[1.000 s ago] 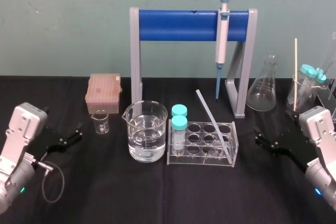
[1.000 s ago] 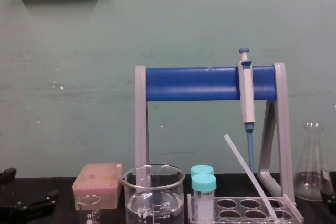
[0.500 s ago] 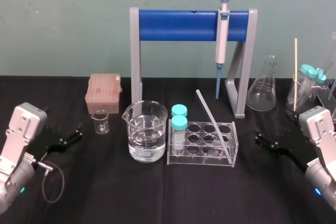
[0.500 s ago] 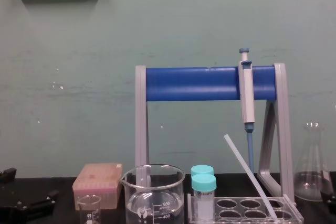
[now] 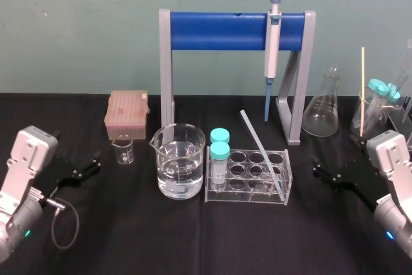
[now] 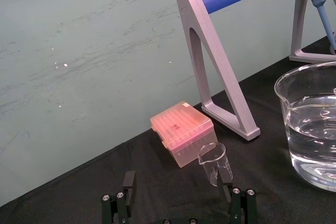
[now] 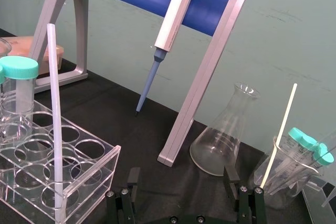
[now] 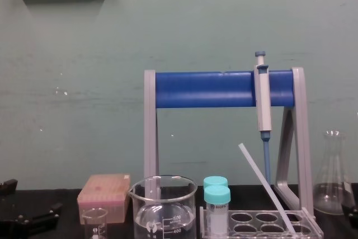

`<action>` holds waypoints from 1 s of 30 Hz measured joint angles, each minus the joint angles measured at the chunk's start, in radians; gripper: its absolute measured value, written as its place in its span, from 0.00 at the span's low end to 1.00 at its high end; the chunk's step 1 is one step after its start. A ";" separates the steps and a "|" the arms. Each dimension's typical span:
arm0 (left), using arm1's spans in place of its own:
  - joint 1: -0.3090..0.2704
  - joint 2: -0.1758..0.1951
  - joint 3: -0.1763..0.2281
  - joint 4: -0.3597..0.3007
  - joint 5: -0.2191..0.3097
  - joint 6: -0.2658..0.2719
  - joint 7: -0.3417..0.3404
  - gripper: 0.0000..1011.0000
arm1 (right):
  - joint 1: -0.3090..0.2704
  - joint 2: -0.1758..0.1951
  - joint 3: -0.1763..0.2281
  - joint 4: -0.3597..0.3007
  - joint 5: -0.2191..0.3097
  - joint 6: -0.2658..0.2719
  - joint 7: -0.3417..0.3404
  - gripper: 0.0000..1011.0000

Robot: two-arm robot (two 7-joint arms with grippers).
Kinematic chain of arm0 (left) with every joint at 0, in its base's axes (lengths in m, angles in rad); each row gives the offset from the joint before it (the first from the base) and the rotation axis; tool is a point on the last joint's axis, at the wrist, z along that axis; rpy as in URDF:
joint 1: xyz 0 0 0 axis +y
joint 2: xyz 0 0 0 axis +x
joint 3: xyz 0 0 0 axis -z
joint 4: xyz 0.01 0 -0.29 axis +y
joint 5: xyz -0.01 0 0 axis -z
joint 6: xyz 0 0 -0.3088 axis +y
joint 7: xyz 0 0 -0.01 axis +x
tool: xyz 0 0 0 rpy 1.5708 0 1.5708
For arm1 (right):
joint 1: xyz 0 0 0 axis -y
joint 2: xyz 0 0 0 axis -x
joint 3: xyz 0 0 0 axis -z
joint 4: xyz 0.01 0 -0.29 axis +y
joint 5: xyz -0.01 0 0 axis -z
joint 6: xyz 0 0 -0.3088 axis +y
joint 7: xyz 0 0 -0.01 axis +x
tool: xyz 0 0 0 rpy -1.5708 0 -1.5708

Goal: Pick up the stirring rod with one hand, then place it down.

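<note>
The stirring rod [image 5: 261, 152] is a thin translucent whitish stick. It leans tilted in the clear tube rack [image 5: 244, 196] at the table's middle, its foot in a front right hole and its top pointing back left. It also shows in the right wrist view as the rod [image 7: 55, 119] and in the chest view as the rod [image 8: 265, 186]. My right gripper [image 5: 317, 166] hovers low to the right of the rack, open and holding nothing [image 7: 182, 176]. At the far left, my left gripper [image 5: 91, 164] is open and holds nothing [image 6: 177, 187].
A large beaker of water [image 5: 181, 169] stands left of the rack, with a small beaker [image 5: 123, 151] and a pink tip box [image 5: 127, 113] further left. A pipette [image 5: 273, 43] hangs on the blue stand [image 5: 219, 30]. A conical flask [image 5: 322, 111] and a beaker of tubes [image 5: 373, 111] stand back right.
</note>
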 joint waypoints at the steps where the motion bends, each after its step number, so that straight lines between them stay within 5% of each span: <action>1: 0.000 0.000 0.000 0.000 0.000 0.000 0.000 0.99 | 0.000 0.000 0.000 0.000 0.000 0.000 0.000 0.99; 30: 0.000 0.000 0.000 0.000 0.000 0.000 0.000 0.99 | 0.000 0.000 0.000 0.000 0.000 0.000 0.000 0.99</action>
